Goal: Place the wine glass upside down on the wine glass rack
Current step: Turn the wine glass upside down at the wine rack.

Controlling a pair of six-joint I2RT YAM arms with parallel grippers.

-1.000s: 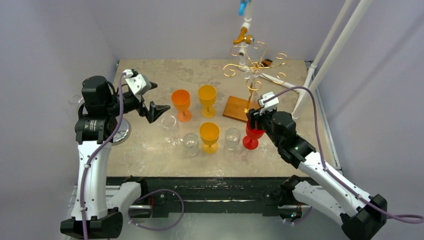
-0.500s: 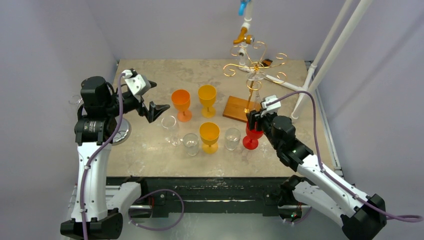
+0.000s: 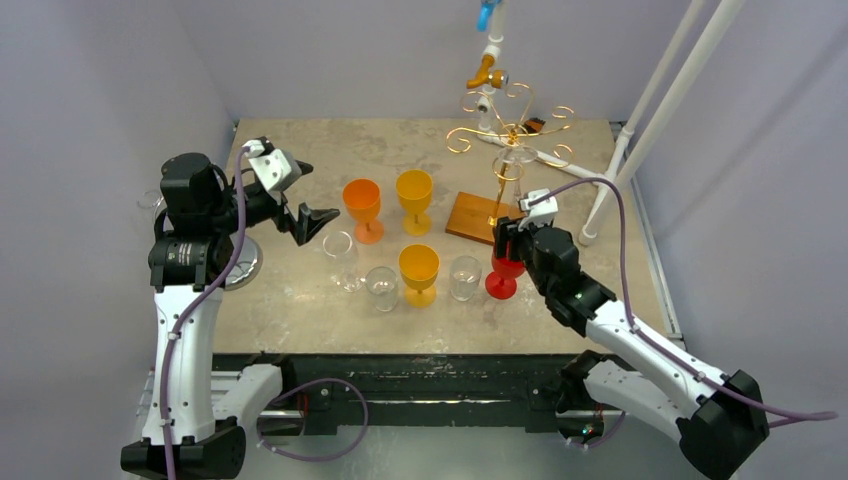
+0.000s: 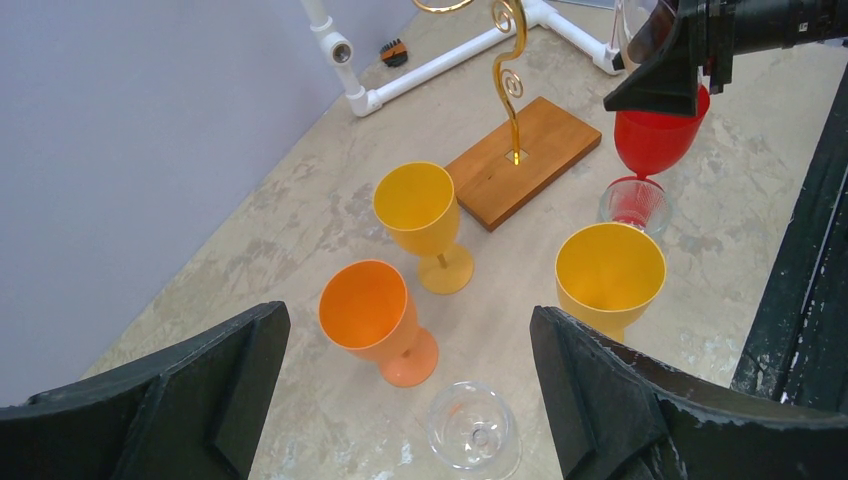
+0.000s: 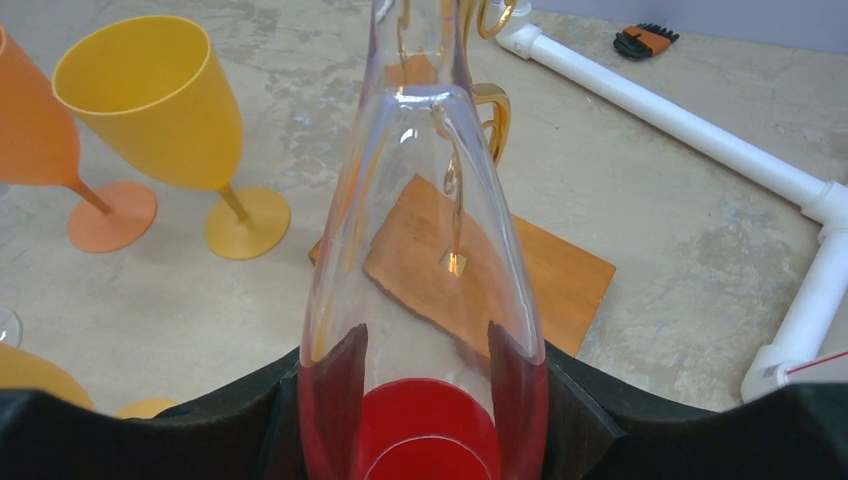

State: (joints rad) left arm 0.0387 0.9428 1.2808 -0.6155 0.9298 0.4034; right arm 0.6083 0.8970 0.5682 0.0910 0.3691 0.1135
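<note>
Two arms: the right one does the work, the left one waits.
Right gripper (image 5: 425, 345): fingers part-closed on the bowl of the clear wine glass (image 5: 420, 200). The glass fills the gap between them.
Wine glass: off the table (image 3: 300, 300), in the air close to the gold rack (image 3: 510, 130). Its narrow stem end points away from the wrist toward the curled arms. Not hung yet.
Why held so: gripping the bowl leaves the stem end free. My read is that this lets the foot slide into a hook with the bowl hanging down.
Left gripper (image 3: 310, 195): fingers wide apart, holding nothing, over the left side and well apart from the rack — likely parked out of the way.
Rack base: wooden block (image 3: 475, 215) just beyond the right gripper, with the post rising from it.
In the way: red glass (image 3: 503, 272) stands upright right under the right gripper — a dip could knock it.
Around: yellow glasses (image 3: 414, 190), orange glass (image 3: 362, 200) and clear glasses (image 3: 381, 285) stand upright mid-table. White pipe frame (image 5: 700, 130) lies behind the rack.
Cannot tell: whether the foot touches the rack wire.
</note>
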